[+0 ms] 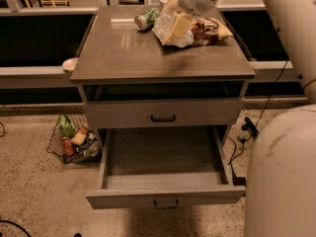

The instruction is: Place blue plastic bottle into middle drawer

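The blue plastic bottle [167, 31], pale and translucent, is held above the cabinet top at the back right, just in front of the chip bag [211, 28]. My gripper [178, 25] reaches down from the upper right and holds the bottle, covering part of it. The middle drawer [123, 197] is pulled open below, with nothing in it and a small grey handle on its front.
A green-and-silver can [146, 19] lies left of the bottle. The upper drawer front [197, 113] with a black handle is shut. A wire basket [74, 139] of items stands on the floor at the left. My body [281, 181] fills the lower right. A cable [249, 127] lies by the cabinet.
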`<state>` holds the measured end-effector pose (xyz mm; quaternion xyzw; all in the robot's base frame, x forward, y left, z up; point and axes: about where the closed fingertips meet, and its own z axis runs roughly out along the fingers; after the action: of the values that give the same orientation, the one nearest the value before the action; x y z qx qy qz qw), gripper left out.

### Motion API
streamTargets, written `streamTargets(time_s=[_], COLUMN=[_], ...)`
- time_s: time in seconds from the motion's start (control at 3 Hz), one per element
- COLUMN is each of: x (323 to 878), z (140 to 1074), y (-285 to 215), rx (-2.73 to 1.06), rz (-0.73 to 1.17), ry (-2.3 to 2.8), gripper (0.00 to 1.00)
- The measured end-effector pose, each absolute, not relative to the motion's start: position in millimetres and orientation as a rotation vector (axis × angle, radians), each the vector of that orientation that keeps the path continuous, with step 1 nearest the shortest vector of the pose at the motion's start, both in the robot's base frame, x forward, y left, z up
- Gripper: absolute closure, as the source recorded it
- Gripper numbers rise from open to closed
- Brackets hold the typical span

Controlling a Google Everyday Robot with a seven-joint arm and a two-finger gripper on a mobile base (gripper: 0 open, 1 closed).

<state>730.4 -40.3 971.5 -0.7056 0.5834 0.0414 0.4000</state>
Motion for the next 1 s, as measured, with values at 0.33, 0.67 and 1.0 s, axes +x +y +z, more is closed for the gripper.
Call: streamTargets(time_s=[0.33, 0.67, 1.0], x=[684.5, 684.5, 671.9], z=[987.6, 987.7, 1001.0], y=[-24.4, -24.4, -16.5], rx=[-1.823, -1.823, -1.844], rz=[0.146, 0.146, 0.141], ry=[1.516, 1.516, 1.482], gripper=[1.00, 1.00, 1.00])
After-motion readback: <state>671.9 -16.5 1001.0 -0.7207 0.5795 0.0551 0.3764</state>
